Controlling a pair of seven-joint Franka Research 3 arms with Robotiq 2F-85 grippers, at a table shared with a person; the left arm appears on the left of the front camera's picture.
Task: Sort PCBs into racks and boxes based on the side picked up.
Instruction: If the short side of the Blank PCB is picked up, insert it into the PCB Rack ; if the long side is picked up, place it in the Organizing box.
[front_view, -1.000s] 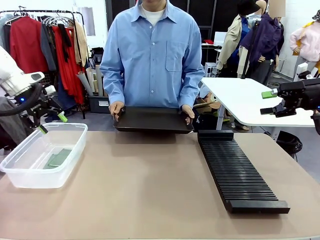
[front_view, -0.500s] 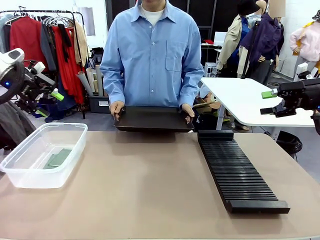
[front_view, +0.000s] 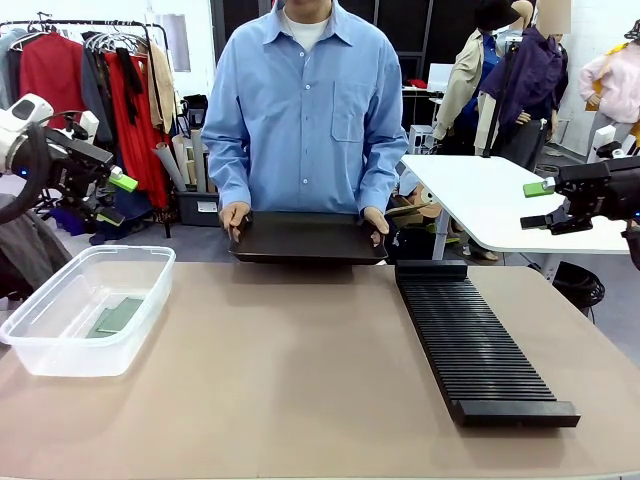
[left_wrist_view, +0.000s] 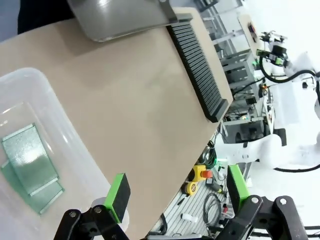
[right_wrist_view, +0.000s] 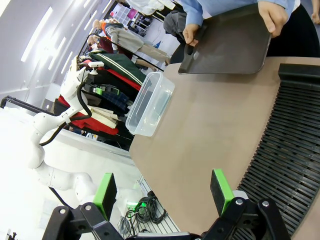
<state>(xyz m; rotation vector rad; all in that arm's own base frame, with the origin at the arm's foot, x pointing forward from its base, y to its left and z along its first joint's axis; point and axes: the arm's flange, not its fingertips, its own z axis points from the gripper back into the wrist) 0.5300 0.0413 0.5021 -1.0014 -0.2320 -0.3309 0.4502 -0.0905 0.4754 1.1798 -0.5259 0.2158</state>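
Left tool (front_view: 112, 198), jaws spread and empty, has lifted away from the box (front_view: 88, 308); two PCBs (left_wrist_view: 31, 165) lie inside. Right tool (front_view: 540, 204) unmoved, open. Rack (front_view: 472, 345) on counter (front_view: 290, 380).

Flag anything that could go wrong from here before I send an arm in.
The person's hands grip the black tray tilted over the table's far edge, so a reach there could meet fingers. The open left gripper hangs just beyond the clear box, near its rim. PCBs overlap inside, so a pick may lift two.
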